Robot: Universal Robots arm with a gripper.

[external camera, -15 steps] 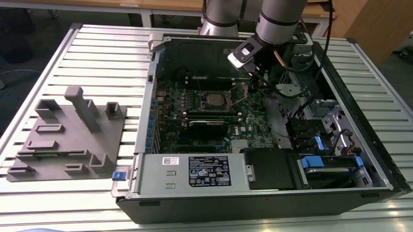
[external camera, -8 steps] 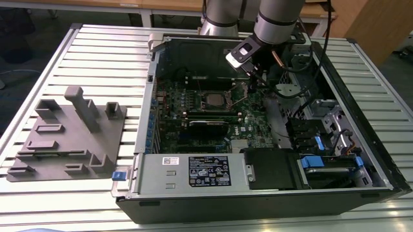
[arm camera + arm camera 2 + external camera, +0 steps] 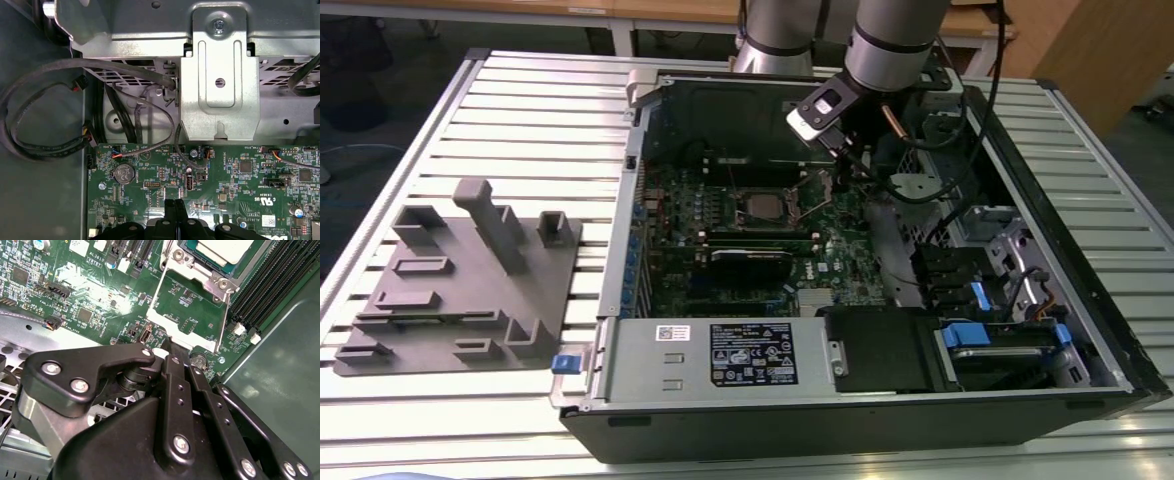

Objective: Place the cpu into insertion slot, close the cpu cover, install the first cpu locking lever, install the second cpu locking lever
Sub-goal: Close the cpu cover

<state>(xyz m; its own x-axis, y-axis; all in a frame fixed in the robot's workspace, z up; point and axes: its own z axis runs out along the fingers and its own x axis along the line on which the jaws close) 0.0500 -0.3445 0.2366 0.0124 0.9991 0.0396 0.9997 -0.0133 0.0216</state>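
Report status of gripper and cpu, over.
Gripper shut, empty, tips at free edge of cpu cover. Cpu seated in insertion slot; cover open. Black cables off to the side.

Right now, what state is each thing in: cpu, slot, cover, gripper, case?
cpu: seated in the slot, metal top showing.
slot: filled, uncovered.
cover: open, swung away from the slot.
gripper: shut, nothing seen between its fingers, tips by the cover's free edge.
case: lying on its side, panel off, board exposed.
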